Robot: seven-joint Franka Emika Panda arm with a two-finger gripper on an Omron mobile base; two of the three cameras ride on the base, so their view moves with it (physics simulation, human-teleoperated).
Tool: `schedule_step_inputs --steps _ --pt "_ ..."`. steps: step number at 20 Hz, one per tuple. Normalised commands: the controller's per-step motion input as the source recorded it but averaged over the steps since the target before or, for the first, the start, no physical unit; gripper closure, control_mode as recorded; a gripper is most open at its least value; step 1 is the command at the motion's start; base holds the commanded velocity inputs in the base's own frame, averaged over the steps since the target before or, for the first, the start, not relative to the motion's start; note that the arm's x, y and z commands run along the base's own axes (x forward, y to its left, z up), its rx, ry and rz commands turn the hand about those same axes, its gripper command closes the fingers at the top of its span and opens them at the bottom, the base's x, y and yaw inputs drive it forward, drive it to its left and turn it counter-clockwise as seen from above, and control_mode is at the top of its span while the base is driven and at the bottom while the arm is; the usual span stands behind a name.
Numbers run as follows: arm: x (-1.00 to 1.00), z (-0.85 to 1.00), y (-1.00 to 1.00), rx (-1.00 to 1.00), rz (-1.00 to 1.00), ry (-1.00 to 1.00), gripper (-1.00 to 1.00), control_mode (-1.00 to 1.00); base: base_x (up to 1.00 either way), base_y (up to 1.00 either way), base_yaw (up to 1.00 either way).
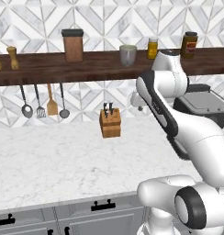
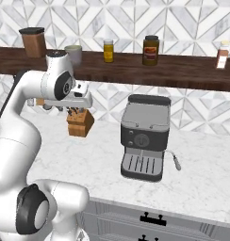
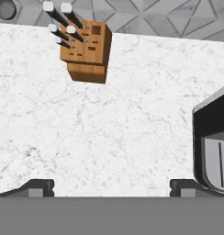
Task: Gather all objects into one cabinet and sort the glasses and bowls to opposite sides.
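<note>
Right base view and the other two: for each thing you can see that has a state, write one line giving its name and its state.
Gripper: open, empty, above the marble counter.
Knife block: upright on the counter, knives slotted in.
Coffee machine: upright on the counter, nothing on its drip tray.
Grey mug: upright on the wooden shelf.
Brown canister: upright, lid on.
Utensils: hanging beneath the shelf.

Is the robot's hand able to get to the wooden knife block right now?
Probably yes. The gripper hangs open above bare marble counter, and nothing lies between it and the knife block. The coffee machine stands off to the other side.
</note>
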Motion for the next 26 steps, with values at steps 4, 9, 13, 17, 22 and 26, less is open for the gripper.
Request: schedule_step_inputs --steps 4,9,13,17,22,26 --pt "0.0 0.0 0.0 0.0 0.0 0.0 -1.0 1.0 0.0 0.0 0.0" --pt "0.0 0.0 0.0 0.0 0.0 0.0 -1.0 -1.0 0.0 0.0 0.0" --pt "-0.13 0.15 0.06 0.0 -0.04 -0.08 -1.0 -1.0 0.0 0.0 0.0" --pt "-0.33 0.7 0.36 0.0 -0.05 -0.21 -1.0 -1.0 0.0 0.0 0.0" --pt "-0.09 0.82 0.52 -0.06 -0.09 -0.37 -1.0 -1.0 0.0 0.0 0.0" --pt "0.01 0.65 0.4 -0.04 -0.09 -0.23 -1.0 -1.0 0.0 0.0 0.0"
